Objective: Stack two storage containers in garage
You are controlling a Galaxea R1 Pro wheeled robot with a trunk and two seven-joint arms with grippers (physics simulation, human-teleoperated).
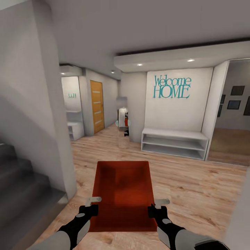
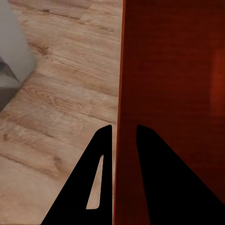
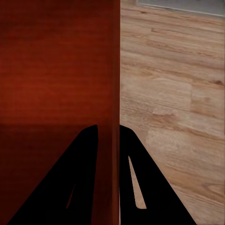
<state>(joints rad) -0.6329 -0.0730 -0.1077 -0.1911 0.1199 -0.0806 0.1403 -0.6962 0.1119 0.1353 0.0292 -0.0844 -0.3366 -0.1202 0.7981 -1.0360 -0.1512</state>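
Observation:
A red-orange open-top storage container [image 1: 121,194] hangs in front of me above the light wood-plank floor, held between both arms. My left gripper [image 1: 91,205] is shut on its left long wall; in the left wrist view the two black fingers [image 2: 101,159] straddle that wall [image 2: 164,93]. On the opposite long wall my right gripper [image 1: 155,207] is shut the same way, its fingers [image 3: 129,159] on either side of the wall [image 3: 116,93]. The garage and its concrete floor are out of view.
Dark stairs [image 1: 21,187] and a grey wall corner [image 1: 52,139] stand close at my left. Ahead are a white low shelf [image 1: 175,142] under a "Welcome HOME" sign [image 1: 172,86], a narrow mirror [image 1: 123,128], an orange door [image 1: 97,106] and an opening at right [image 1: 231,146].

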